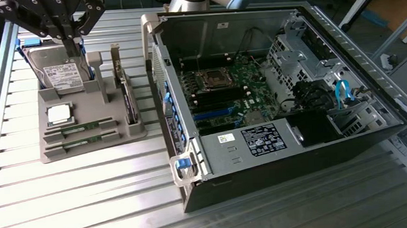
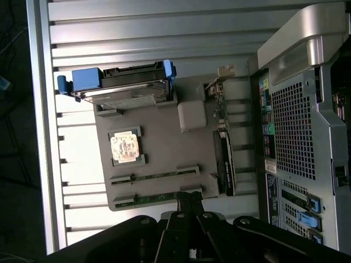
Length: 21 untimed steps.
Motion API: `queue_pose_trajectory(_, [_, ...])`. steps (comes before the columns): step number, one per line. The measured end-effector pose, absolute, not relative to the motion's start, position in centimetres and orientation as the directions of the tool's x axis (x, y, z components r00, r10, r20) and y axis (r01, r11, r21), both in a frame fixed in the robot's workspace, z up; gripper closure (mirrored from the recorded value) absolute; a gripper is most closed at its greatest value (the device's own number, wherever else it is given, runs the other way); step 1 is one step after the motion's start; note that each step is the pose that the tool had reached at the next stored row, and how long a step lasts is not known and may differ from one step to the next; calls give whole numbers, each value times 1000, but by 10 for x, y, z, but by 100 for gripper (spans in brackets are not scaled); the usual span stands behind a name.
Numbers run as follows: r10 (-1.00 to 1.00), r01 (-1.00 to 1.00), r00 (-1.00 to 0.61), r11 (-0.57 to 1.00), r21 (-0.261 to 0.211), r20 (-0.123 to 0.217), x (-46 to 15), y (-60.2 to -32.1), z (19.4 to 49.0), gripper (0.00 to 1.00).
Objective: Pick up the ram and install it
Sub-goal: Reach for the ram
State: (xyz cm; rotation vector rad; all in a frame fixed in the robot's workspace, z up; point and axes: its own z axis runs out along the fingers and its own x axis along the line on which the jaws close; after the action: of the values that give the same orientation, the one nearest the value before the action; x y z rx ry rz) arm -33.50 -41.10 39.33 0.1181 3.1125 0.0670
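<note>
Two ram sticks lie side by side in slots of the grey holder point(image 1: 97, 114), at its front: one ram point(image 1: 85, 127) and the other ram point(image 1: 85, 143) just beside it. The wrist view shows them as thin green strips, one ram point(image 2: 159, 176) and the second ram point(image 2: 156, 197), on the holder point(image 2: 170, 142). My gripper point(image 1: 72, 43) hangs above the holder's far end, over the hard drive, well apart from the ram sticks. Its fingers point(image 2: 189, 201) are shut together with nothing between them.
On the holder also stand a silver hard drive point(image 1: 59, 75) with a white label, a square processor point(image 1: 60, 113) and an upright card point(image 1: 126, 92). The open computer case point(image 1: 361, 141), with its motherboard point(image 1: 237, 90), lies to the exterior view's right on the slatted metal table point(image 1: 88, 195).
</note>
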Motion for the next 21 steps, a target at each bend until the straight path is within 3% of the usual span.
queue_pose_trajectory(21, [76,75,-997,996,44,-25,-335,-416,393,89])
